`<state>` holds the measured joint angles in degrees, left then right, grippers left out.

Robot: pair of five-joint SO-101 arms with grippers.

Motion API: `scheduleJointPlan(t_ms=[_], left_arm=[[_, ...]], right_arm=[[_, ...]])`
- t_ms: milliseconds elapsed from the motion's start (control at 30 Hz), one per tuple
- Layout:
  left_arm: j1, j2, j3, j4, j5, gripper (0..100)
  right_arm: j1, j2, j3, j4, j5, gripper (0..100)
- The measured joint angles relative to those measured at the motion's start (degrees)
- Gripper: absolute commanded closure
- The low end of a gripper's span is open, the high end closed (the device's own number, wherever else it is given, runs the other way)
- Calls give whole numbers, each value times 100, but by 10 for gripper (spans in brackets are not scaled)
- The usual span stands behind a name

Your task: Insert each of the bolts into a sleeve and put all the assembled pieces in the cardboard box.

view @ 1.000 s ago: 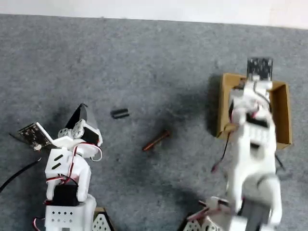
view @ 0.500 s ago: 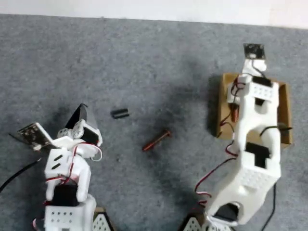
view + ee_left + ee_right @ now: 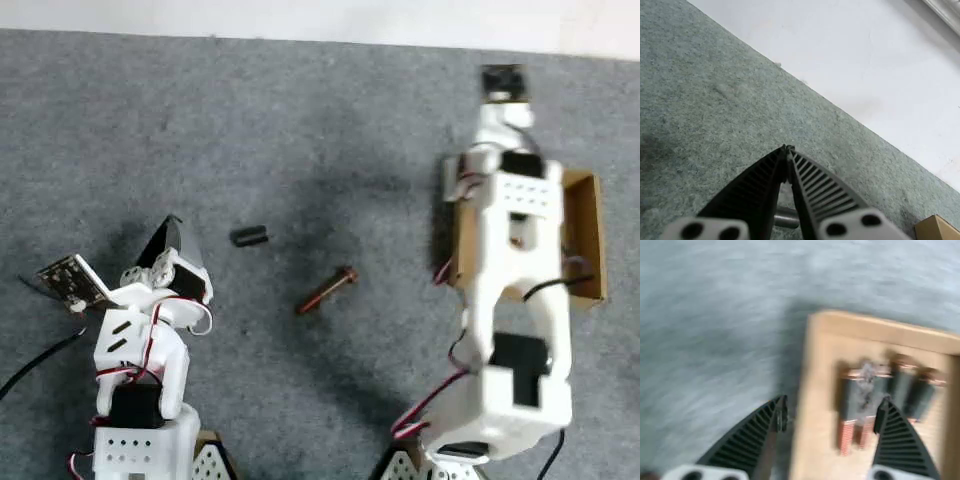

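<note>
Left gripper: the jaws are pressed together on nothing, low over the mat. In the high view the sleeve is found near it at 3 o'clock and the bolt farther off at 4 o'clock; the two are apart, with the sleeve at 10 o'clock of the bolt.

Right gripper: the jaws are spread wide and empty, and are hung over one wall of the box, one jaw outside it and one above the inside.

Handling, as judged. The bolt is taken to be a small, stiff, light metal pin with a round shank that may roll. It is best pinched across the shank close to the head, so that the tip is left free for entry. The sleeve is taken to be a short, rigid, light tube. It is best held across its outer wall, with the bore kept open and turned toward the bolt. Some rolling is probably checked by the felted mat.

Box, at 3 o'clock of the bolt: open-topped cardboard. Sleeved pieces are laid side by side on its floor, at least two; the exact count cannot be told.
</note>
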<state>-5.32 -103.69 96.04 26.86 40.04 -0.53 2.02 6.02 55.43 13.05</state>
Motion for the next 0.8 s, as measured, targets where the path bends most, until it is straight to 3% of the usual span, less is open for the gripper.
scheduleJointPlan(t_ms=[200,467,633,800], left_arm=[[-809,0,0,0,0,987],[-2180,0,-18,0,0,989],[-2242,0,-18,0,0,987],[-2321,0,-18,0,0,986]], right_arm=[[-1635,-967,1116,0,44,748],[-3499,-1284,1319,0,791,749],[-4220,-1266,1336,-255,1222,750],[-4378,-325,1081,-422,1512,750]])
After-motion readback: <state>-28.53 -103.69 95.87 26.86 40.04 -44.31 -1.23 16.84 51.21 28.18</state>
